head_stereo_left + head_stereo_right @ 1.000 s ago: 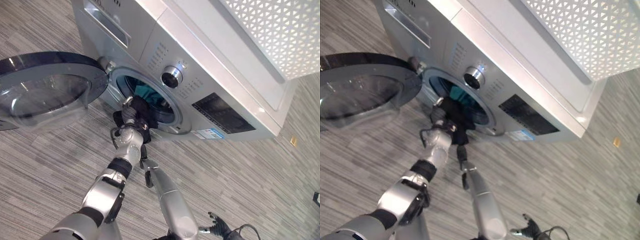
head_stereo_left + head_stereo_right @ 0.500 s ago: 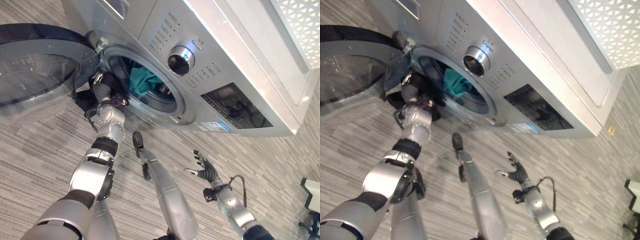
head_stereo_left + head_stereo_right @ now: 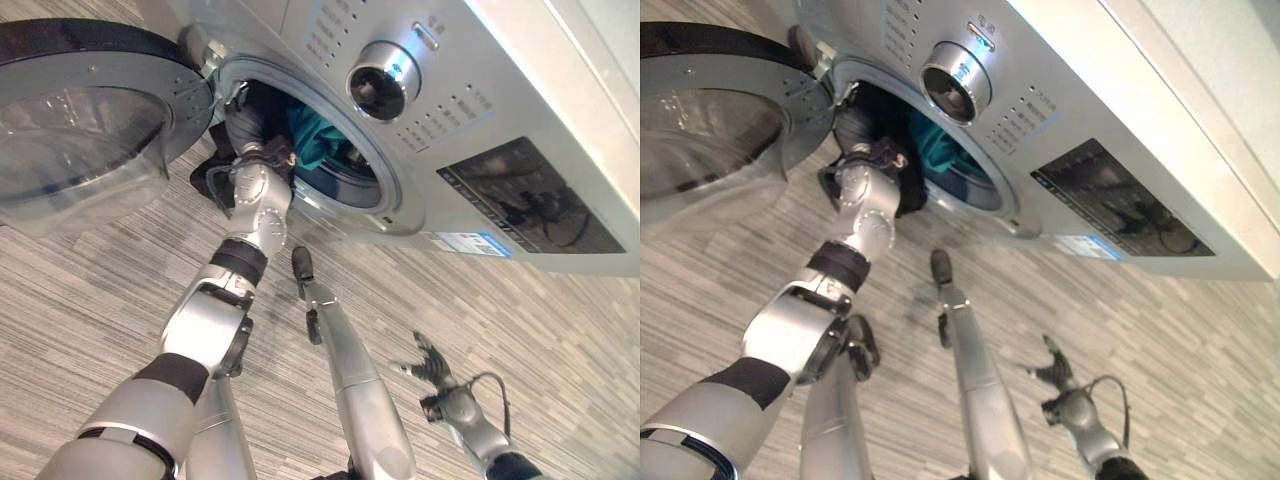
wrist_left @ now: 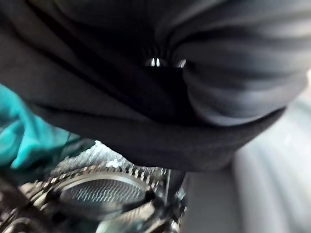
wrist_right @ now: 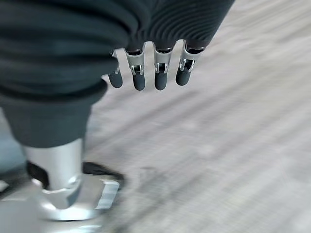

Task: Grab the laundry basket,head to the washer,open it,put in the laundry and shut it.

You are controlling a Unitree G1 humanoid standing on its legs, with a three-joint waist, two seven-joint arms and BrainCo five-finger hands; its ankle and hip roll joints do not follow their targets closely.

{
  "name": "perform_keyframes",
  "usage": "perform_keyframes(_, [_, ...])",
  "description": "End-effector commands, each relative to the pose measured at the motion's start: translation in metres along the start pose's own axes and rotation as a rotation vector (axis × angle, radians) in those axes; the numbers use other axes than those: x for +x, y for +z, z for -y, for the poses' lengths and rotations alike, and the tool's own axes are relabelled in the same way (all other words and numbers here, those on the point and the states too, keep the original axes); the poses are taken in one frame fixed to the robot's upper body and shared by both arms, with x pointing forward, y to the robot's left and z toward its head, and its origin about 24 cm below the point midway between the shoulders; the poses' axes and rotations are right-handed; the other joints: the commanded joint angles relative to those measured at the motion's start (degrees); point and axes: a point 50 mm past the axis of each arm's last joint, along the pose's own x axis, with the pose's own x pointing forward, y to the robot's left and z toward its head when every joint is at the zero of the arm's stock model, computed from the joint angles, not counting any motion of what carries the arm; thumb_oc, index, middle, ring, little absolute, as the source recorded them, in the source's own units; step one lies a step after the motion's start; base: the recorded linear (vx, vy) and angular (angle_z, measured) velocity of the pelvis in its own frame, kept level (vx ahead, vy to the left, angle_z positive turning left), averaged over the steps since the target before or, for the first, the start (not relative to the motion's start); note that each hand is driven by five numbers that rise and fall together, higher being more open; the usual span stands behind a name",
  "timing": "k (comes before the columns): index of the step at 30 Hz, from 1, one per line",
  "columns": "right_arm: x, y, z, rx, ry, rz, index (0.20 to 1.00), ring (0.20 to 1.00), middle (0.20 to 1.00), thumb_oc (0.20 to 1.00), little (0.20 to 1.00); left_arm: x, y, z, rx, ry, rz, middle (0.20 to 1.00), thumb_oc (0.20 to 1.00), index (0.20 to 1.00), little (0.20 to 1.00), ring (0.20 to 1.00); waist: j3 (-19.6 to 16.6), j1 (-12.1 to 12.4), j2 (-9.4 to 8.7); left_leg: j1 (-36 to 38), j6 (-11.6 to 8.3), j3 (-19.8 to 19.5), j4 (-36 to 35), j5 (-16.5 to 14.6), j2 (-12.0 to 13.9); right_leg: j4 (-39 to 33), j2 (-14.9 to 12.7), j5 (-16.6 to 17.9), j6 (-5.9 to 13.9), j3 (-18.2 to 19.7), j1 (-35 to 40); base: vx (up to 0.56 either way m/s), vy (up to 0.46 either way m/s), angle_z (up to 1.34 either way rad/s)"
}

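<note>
Since 0.5 s ago, our left hand [image 3: 262, 160] has gone from the rim of the washer [image 3: 520, 110] up to the mouth of the drum, carrying the dark garment [image 3: 252, 118] with it; the camera has shifted too, so the washer sits differently in view.

Item 1, left hand: at the drum opening, wrist at the lower rim. Its fingers are buried in dark cloth, so we cannot tell whether they are curled or straight.

Item 2, dark garment: bunched over and just beyond those fingers, mostly inside the opening, with a fold [image 3: 212, 178] hanging out below the wrist.

Item 3, teal garment [image 3: 936, 142]: already in the drum, just beside the fingers on the deeper side; in the left wrist view it lies by the ribbed drum wall [image 4: 97, 191].

Item 4, door [image 3: 85, 110]: swung fully open, its hinge-side edge close beside the left fingers.

Item 5, right hand [image 3: 433, 363]: low over the floor [image 3: 560, 320], well apart from the washer, fingers [image 5: 161, 73] straight and relaxed, holding nothing.

Status, in our judgement: loading is nearly done. Remaining: let go, tuck in the hanging fold so it cannot catch, withdraw, shut the door.
</note>
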Motion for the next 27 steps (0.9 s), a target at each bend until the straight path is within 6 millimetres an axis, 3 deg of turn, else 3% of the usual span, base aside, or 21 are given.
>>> perform_keyframes(1, [-0.007,-0.008,0.011,0.036,-0.052,-0.006,1.000,1.000,1.000,1.000,1.000,-0.001,0.033,0.055,-0.185,-0.165,0.126,0.200,0.200,0.200,0.200,0.200,-2.1,-1.5,2.81,-5.7,3.24,-2.0,-3.5,2.9,-0.1,5.9,0.3,-11.9,-1.53,-1.4,0.8,0.02,0.045,-0.14])
perform_keyframes(6, [0.002,0.008,0.013,0.066,-0.080,0.026,1.000,1.000,1.000,1.000,1.000,-0.008,0.037,0.067,-0.373,-0.164,0.124,0.200,0.200,0.200,0.200,0.200,-1.3,-1.4,3.68,-6.7,3.39,-0.7,-2.9,2.4,0.0,6.8,0.2,-11.6,-1.03,-0.7,-1.0,0.02,0.042,-0.06])
perform_keyframes(9, [0.007,0.028,0.017,0.079,-0.096,0.089,1.000,1.000,1.000,1.000,1.000,-0.022,0.030,0.084,-0.517,-0.193,0.093,0.200,0.200,0.200,0.200,0.200,-0.5,-1.5,4.01,-7.6,3.11,0.0,-2.8,2.2,0.1,6.7,0.0,-11.3,-0.53,-0.2,-2.2,0.02,0.014,-0.06])
perform_keyframes(17, [0.009,0.050,0.024,0.131,-0.112,0.171,1.000,1.000,1.000,1.000,1.000,-0.033,0.021,0.096,-0.637,-0.205,0.044,0.200,0.200,0.200,0.200,0.200,0.7,-2.3,3.27,-9.1,2.75,1.0,-1.9,1.7,0.8,6.7,0.4,-10.7,-0.12,0.4,-3.9,0.02,0.005,-0.04])
perform_keyframes(19, [0.006,0.065,0.032,0.161,-0.122,0.243,1.000,1.000,1.000,1.000,1.000,-0.028,0.037,0.100,-0.709,-0.205,0.079,0.200,0.200,0.200,0.200,0.200,1.7,-3.1,2.99,-9.8,2.20,2.1,-2.1,1.6,1.8,5.8,0.4,-10.3,0.35,0.6,-5.0,0.07,0.006,-0.08])
perform_keyframes(27, [0.005,0.081,0.043,0.197,-0.141,0.310,1.000,1.000,1.000,1.000,1.000,-0.026,0.060,0.104,-0.742,-0.234,0.157,0.200,0.200,0.200,0.200,0.200,3.1,-3.4,2.71,-10.8,2.67,4.4,-1.3,0.4,3.1,4.5,1.3,-9.0,1.55,0.9,-6.7,0.05,0.030,-0.16])
